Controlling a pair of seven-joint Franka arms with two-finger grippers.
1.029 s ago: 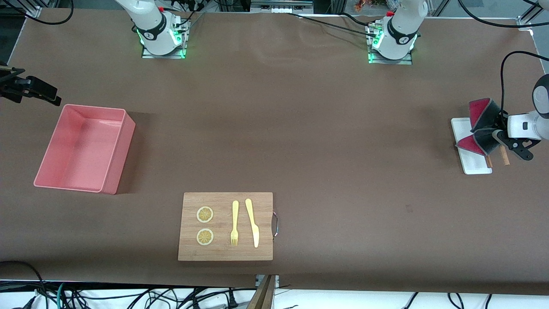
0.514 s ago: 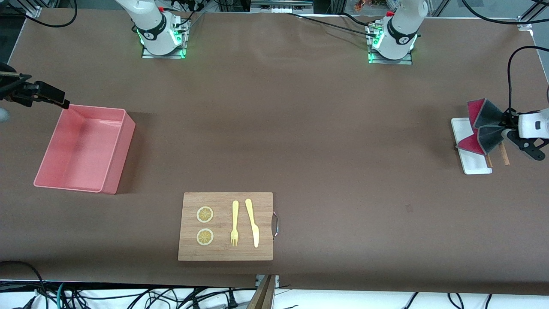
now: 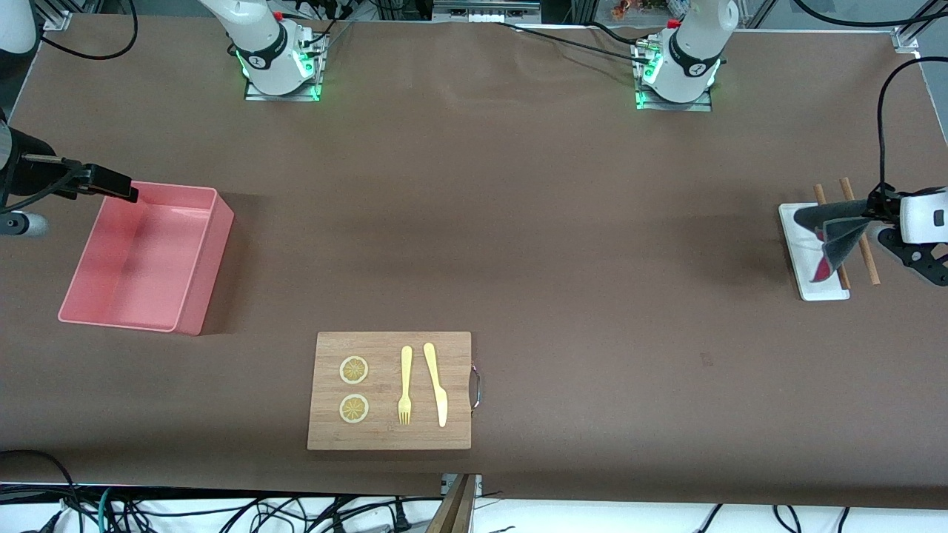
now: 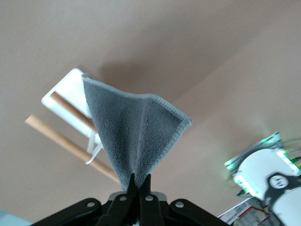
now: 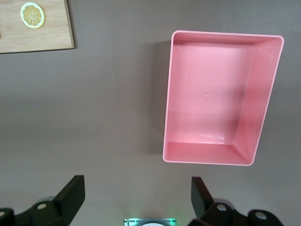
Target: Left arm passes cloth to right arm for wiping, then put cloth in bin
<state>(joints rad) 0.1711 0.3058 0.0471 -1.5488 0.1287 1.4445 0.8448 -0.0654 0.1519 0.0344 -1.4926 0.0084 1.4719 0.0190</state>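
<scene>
- Grey-and-crimson fabric first, in the front view: the cloth point(image 3: 831, 231) hangs limp from the left gripper point(image 3: 878, 210), over the white tray point(image 3: 822, 289) at the left arm's end of the table. It droops in loose folds — light and floppy, so I judge it will sag wherever it is unsupported.
- Two wooden sticks point(image 3: 859, 231) run along one side of the tray under the cloth; whether the hanging tip touches them I cannot tell.
- The right gripper point(image 3: 111, 182) hovers over the corner of the bin point(image 3: 204, 292), at the right arm's end of the table, well apart from the cloth.
- The brown table cover point(image 3: 563, 244) looks matte and flat. The wooden board point(image 3: 389, 391) with lemon slices point(image 3: 354, 369), fork point(image 3: 405, 385) and knife point(image 3: 435, 383) lies nearer the camera than the bin, leaving broad bare ground mid-table for a handover.
- Left wrist view: the left gripper point(image 4: 139, 181) is clenched on one pinched corner of the cloth point(image 4: 134, 132), grey face showing, stitched hem fanning out. For the pass, the free hanging corner or hem seems the best hold — a thin fold could slip.
- Right wrist view: the right gripper point(image 5: 136, 195) stands spread wide and holds nothing, above bare table just beside the empty bin point(image 5: 268, 101).
</scene>
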